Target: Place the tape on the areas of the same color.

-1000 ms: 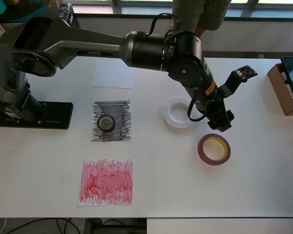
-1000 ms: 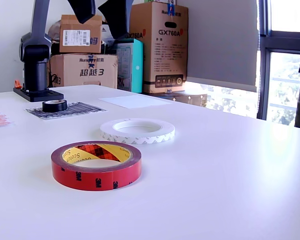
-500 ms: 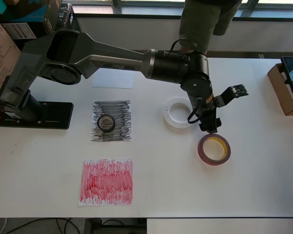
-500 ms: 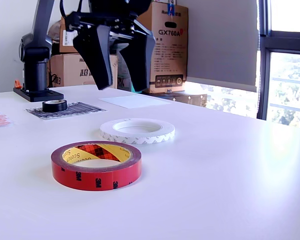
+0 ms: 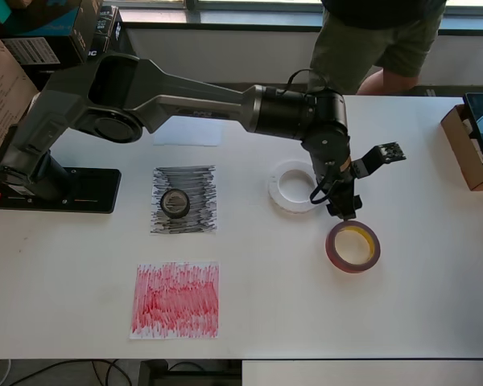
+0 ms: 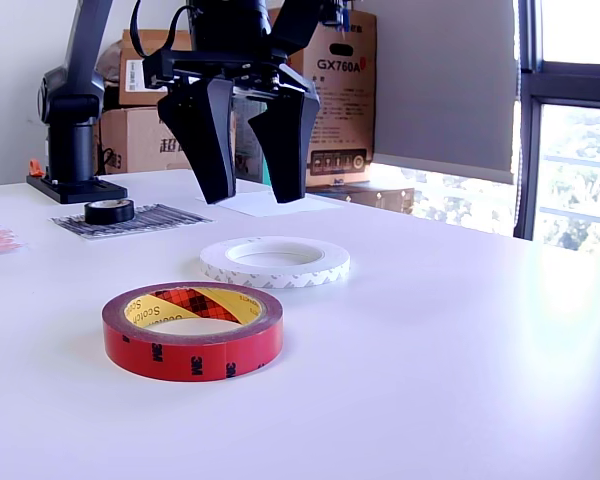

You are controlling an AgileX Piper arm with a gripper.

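Overhead, gripper (image 6: 250, 195) hangs with jaws spread, empty, above the table between white ring (image 6: 275, 261) and nearer red roll (image 6: 193, 330).

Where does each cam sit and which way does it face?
Overhead view: above the table, looking straight down on the white table, all three patches and three tape rolls; shows the whole Piper arm from base to gripper.
Exterior view: low near table height, looking across the tabletop toward the stacked boxes; shows the open gripper and the arm's base column.
Shared: red tape roll, white tape ring, black roll on its black patch, gripper.
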